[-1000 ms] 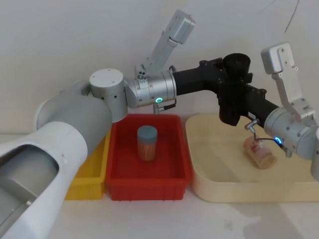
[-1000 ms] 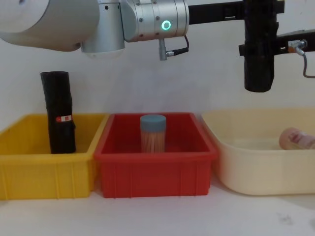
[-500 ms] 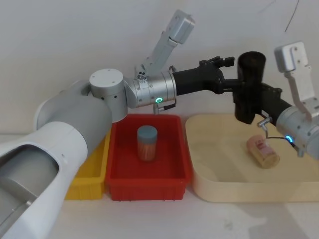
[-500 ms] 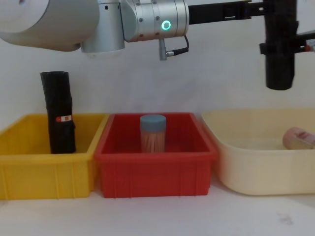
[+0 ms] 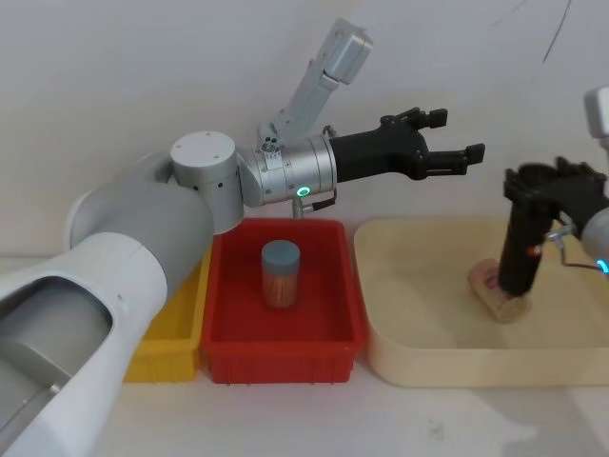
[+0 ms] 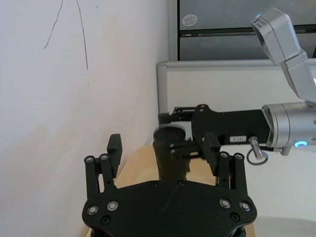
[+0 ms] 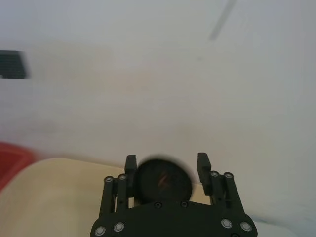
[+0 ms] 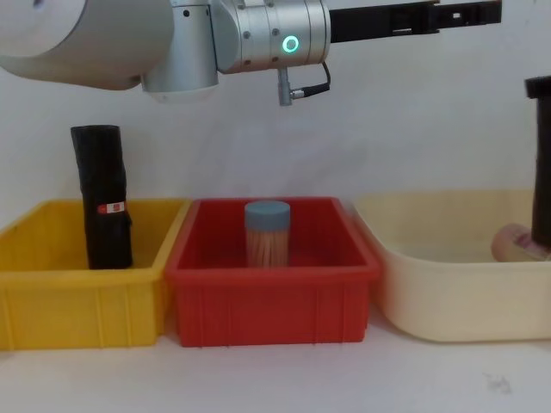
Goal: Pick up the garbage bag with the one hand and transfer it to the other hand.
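With the left gripper released and hanging spread to the right of the red bin, the right gripper is opening to let go of the garbage bag upright over the beige tray.

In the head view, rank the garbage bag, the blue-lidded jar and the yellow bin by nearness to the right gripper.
1. Garbage bag: upright in the opening right gripper, over the cream tray.
2. Blue-lidded jar: in the red bin, centre.
3. Yellow bin: far left.
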Controlling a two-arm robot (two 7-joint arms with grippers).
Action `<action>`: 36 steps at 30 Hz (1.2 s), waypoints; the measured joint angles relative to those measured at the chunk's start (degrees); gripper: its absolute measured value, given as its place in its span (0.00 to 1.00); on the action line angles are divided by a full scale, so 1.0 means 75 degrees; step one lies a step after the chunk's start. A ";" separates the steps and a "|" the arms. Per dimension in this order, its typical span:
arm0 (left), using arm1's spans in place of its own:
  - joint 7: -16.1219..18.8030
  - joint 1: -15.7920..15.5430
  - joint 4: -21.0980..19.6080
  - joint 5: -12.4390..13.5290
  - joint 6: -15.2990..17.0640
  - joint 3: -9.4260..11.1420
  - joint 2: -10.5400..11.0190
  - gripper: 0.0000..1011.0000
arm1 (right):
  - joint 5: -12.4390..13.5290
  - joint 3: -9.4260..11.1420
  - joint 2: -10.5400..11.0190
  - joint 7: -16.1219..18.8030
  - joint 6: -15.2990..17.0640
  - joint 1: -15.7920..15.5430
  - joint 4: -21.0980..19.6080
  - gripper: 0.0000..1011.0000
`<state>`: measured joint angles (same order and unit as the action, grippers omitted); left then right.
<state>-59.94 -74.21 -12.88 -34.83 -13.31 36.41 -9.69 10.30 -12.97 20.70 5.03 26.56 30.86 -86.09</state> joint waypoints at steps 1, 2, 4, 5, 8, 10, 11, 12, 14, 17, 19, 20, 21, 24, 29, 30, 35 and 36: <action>0.0000 0.0000 0.0000 0.0000 0.0000 0.0000 0.0000 0.99 | -0.0026 0.0084 0.0021 -0.0085 0.0048 -0.0034 -0.0023 0.74; -0.0001 0.0000 0.0000 0.0000 0.0000 0.0000 0.0000 0.99 | -0.0044 0.0118 0.0031 -0.0138 0.0081 -0.0049 -0.0032 0.76; 0.0000 0.0000 0.0000 0.0000 0.0000 0.0000 0.0000 0.99 | -0.0079 0.0223 0.0063 -0.0244 0.0151 -0.0092 -0.0065 0.83; 0.0000 0.0000 0.0000 0.0000 0.0000 0.0000 -0.0001 0.99 | -0.0089 0.0249 0.0072 -0.0278 0.0175 -0.0104 -0.0073 0.84; 0.0000 0.0000 0.0000 0.0000 0.0000 0.0000 -0.0001 0.99 | -0.0124 0.0353 0.0103 -0.0387 0.0245 -0.0147 -0.0101 0.93; 0.0000 0.0000 0.0000 0.0000 0.0000 0.0000 0.0000 0.99 | -0.0148 0.0415 0.0119 -0.0455 0.0285 -0.0173 -0.0117 0.95; 0.0000 0.0000 0.0001 0.0000 0.0000 0.0000 -0.0001 0.99 | -0.0155 0.0435 0.0126 -0.0475 0.0297 -0.0181 -0.0123 0.99; 0.0000 0.0000 0.0001 0.0000 0.0000 0.0000 -0.0001 0.99 | -0.0163 0.0452 0.0131 -0.0493 0.0309 -0.0188 -0.0129 0.99; -0.0001 0.0000 0.0000 0.0000 0.0000 0.0000 0.0000 0.99 | -0.0178 0.0491 0.0143 -0.0540 0.0337 -0.0205 -0.0138 0.99; 0.0000 0.0000 0.0000 0.0000 0.0000 0.0000 0.0000 0.99 | -0.0199 0.0538 0.0157 -0.0592 0.0372 -0.0227 -0.0153 0.99; -0.0001 0.0000 0.0000 0.0000 0.0000 0.0000 -0.0001 0.99 | -0.0209 0.0566 0.0166 -0.0621 0.0393 -0.0241 -0.0158 0.99; 0.0000 0.0000 0.0000 0.0000 0.0000 0.0000 0.0000 0.99 | -0.0212 0.0575 0.0169 -0.0633 0.0401 -0.0245 -0.0160 0.99; 0.0000 0.0000 0.0000 0.0000 0.0000 0.0000 0.0000 0.99 | -0.0215 0.0583 0.0172 -0.0640 0.0405 -0.0246 -0.0161 0.99; -0.0001 0.0000 0.0001 0.0000 0.0000 0.0000 -0.0001 0.99 | -0.0227 0.0613 0.0179 -0.0667 0.0426 -0.0260 -0.0168 0.99; -0.0001 0.0000 0.0000 0.0000 0.0000 0.0000 -0.0001 0.99 | -0.0240 0.0646 0.0189 -0.0709 0.0449 -0.0274 -0.0180 0.99; -0.0001 0.0000 0.0000 0.0000 0.0000 0.0000 0.0000 0.99 | -0.0240 0.0646 0.0189 -0.0709 0.0449 -0.0274 -0.0180 0.99; 0.0000 0.0000 0.0000 0.0000 0.0000 0.0000 0.0000 0.99 | -0.0248 0.0671 0.0195 -0.0731 0.0469 -0.0284 -0.0185 0.99; -0.0001 0.0000 0.0001 0.0000 0.0000 0.0000 0.0000 0.99 | -0.0250 0.0675 0.0197 -0.0737 0.0471 -0.0286 -0.0186 0.99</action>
<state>-59.94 -74.22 -12.88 -34.83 -13.31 36.41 -9.70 8.43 -7.91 22.17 -0.49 30.09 28.71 -87.49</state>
